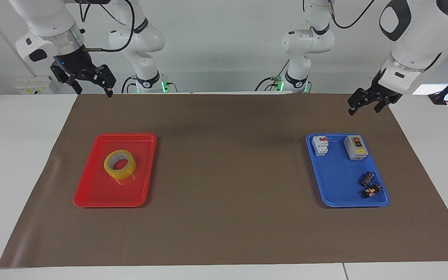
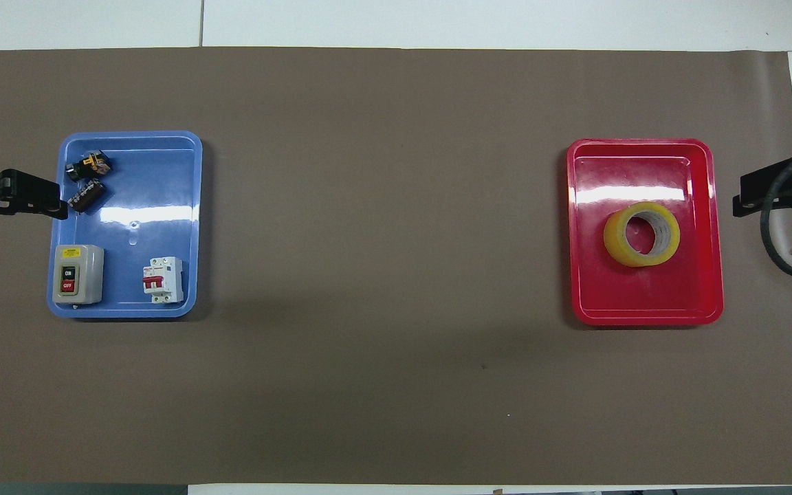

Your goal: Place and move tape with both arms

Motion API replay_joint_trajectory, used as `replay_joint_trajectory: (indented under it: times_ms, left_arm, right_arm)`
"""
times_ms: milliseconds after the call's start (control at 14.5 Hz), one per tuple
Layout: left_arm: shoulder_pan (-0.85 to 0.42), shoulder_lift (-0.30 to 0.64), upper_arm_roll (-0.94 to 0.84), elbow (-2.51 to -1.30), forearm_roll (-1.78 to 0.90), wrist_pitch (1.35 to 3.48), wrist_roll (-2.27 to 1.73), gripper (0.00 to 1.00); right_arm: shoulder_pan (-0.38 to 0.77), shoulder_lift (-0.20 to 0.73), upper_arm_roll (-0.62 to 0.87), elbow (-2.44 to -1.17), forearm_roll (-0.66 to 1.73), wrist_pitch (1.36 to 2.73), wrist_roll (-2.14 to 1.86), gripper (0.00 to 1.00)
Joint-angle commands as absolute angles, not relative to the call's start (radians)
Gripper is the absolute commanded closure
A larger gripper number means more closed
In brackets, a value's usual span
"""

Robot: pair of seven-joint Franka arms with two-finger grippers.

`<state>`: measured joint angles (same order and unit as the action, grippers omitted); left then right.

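The tape, a yellowish ring with a white core, lies flat in the red tray toward the right arm's end of the table. It also shows in the overhead view. My right gripper hangs open and empty, high over the mat's edge beside the red tray. It shows at the picture's edge in the overhead view. My left gripper is open and empty, raised over the mat's edge by the blue tray, and the left arm waits.
The blue tray holds a white circuit breaker, a grey on/off switch box and two small black parts. A brown mat covers the table between the trays.
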<state>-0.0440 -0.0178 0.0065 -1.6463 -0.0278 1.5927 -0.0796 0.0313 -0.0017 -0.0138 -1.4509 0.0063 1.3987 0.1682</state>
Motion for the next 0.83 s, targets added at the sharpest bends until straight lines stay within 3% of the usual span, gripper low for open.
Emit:
replay_joint_trajectory:
  times_ms: [0, 413, 757]
  left_arm:
    - [-0.029, -0.046, 0.002, -1.675, -0.054, 1.594, -0.067, 0.0]
    - [-0.029, -0.046, 0.002, -1.675, -0.054, 1.594, -0.069, 0.0]
    - [-0.029, -0.046, -0.002, -1.675, -0.054, 1.594, -0.067, 0.0]
  right_arm:
    - [0.014, 0.026, -0.017, -1.41, 0.028, 1.368, 0.14, 0.0]
    - [0.037, 0.026, -0.002, -1.413, -0.072, 1.358, 0.132, 0.0]
    - [-0.001, 0.026, -0.005, -1.411, 0.02, 1.359, 0.126, 0.0]
